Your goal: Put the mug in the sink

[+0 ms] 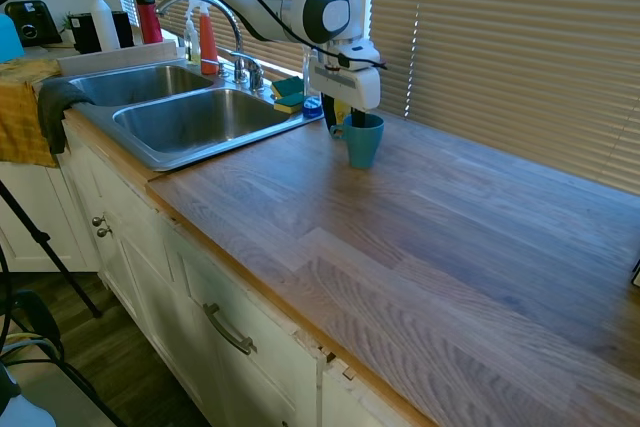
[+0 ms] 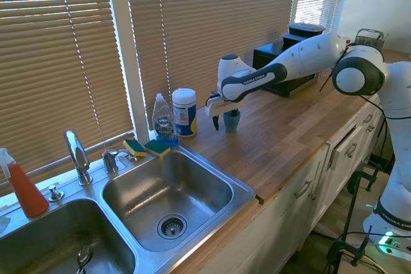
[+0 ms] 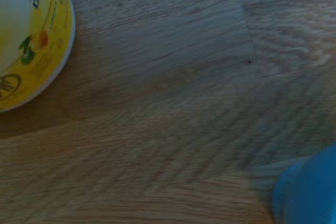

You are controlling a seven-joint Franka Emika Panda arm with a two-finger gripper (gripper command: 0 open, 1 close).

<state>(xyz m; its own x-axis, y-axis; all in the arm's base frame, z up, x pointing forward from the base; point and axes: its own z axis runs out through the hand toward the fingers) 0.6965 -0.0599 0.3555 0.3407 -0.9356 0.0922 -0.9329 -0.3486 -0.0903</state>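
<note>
Mug (image 1: 364, 140) stood upright on wood counter (image 1: 450, 247), right of sink (image 1: 190, 122), handle toward the basins. Gripper (image 1: 345, 117) was directly over it: one dark finger (image 1: 357, 117) went down inside the rim, another (image 2: 216, 122) hung outside the wall on the sink side, so the jaws straddled the rim, fully open. Could not tell if fingers actually pressed the wall; mug base still sat on counter. In second ext. view mug (image 2: 232, 120) was just beside wipes canister (image 2: 184, 112), w/ soap bottle (image 2: 164, 120) and two sponges (image 2: 146, 147) at the sink's back corner. Near basin (image 2: 168, 196) held nothing but its drain. Faucet (image 2: 78, 156) sat behind the divider. Wrist view: blurred canister base (image 3: 29, 45), counter grain, and mug edge (image 3: 310, 192) in one corner.
</note>
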